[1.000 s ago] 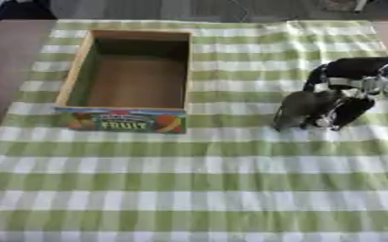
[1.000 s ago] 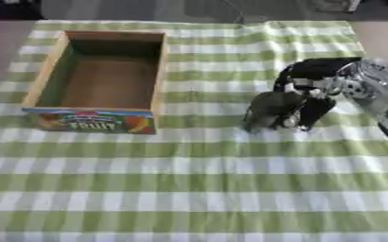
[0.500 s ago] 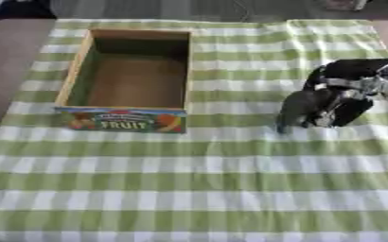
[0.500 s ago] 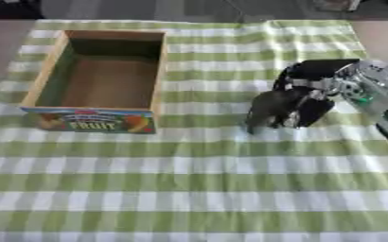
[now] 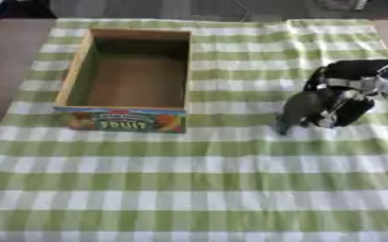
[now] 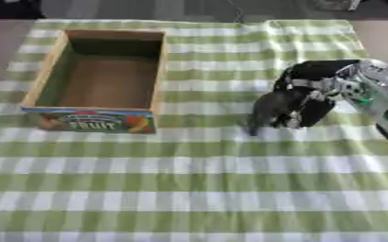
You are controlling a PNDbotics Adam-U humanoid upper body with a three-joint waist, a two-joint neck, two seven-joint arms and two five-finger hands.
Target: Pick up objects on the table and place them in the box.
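An open cardboard fruit box (image 5: 74,75) with a colourful "FRUIT" label stands on the left of the green checked cloth, and nothing shows inside it. To its right, a dark grey form (image 5: 299,109) of unclear shape reaches down to the cloth; I can't tell whether it is an object or part of my right hand. My right hand (image 5: 350,97) comes in from the right edge, black with silver joints, and whether its fingers hold anything is unclear. My left hand shows in neither view.
The green and white checked cloth (image 5: 197,179) covers nearly the whole table. A bare brown table edge (image 5: 7,56) shows at the far left. The forearm (image 6: 379,101) crosses the right side of the cloth.
Almost nothing differs: my right hand stays at the same spot, shifting only slightly. The box has not moved.
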